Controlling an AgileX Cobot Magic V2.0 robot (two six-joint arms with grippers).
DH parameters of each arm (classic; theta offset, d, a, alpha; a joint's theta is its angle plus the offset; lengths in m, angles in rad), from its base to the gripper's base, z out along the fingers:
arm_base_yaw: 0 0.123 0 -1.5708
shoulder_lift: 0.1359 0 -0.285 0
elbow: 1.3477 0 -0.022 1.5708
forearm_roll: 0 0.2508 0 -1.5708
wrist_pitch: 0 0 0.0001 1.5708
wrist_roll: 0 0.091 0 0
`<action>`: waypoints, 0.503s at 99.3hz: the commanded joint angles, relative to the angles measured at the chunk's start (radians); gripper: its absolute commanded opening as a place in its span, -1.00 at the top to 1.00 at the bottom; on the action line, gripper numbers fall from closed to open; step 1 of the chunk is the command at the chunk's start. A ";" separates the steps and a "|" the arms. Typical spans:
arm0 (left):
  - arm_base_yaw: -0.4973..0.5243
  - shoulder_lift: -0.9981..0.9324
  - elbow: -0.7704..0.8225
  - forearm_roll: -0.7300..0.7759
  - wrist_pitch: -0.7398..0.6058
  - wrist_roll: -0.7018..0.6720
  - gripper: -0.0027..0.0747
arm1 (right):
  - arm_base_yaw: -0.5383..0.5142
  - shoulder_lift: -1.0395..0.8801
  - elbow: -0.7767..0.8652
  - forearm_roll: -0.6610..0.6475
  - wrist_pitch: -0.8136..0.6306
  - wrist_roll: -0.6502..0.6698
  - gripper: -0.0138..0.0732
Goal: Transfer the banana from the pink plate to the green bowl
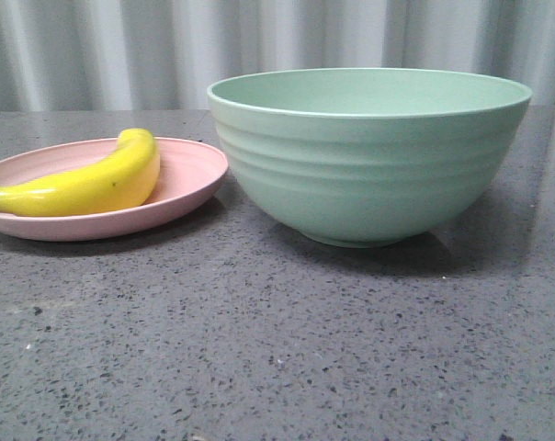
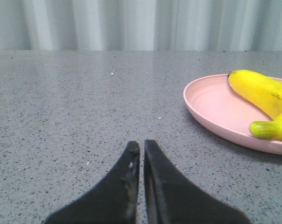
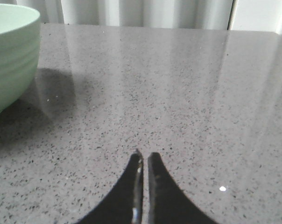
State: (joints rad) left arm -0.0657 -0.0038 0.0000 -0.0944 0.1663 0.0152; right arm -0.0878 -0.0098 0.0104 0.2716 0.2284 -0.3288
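The yellow banana (image 1: 94,186) lies on the pink plate (image 1: 190,179) at the left of the front view. The mint-green bowl (image 1: 369,156) stands right beside the plate, at centre right. In the left wrist view the banana (image 2: 264,98) and the plate (image 2: 215,109) show off to one side of my left gripper (image 2: 142,143), which is shut and empty, low over the bare table. My right gripper (image 3: 145,154) is shut and empty over the table, with the bowl (image 3: 10,56) some way off to its side. Neither gripper shows in the front view.
The table is a dark grey speckled stone top (image 1: 287,349). A pale pleated curtain (image 1: 121,46) hangs behind it.
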 commanded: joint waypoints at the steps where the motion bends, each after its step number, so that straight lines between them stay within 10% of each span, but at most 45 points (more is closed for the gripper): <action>1: 0.002 -0.023 0.010 -0.011 -0.093 -0.002 0.98 | -0.004 -0.024 0.020 -0.010 -0.098 -0.011 0.85; 50: 0.002 -0.023 0.010 -0.011 -0.102 -0.002 0.98 | -0.004 -0.024 0.020 0.006 -0.095 -0.011 0.85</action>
State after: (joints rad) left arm -0.0657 -0.0038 0.0000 -0.0944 0.1606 0.0152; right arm -0.0878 -0.0098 0.0104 0.2716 0.2182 -0.3288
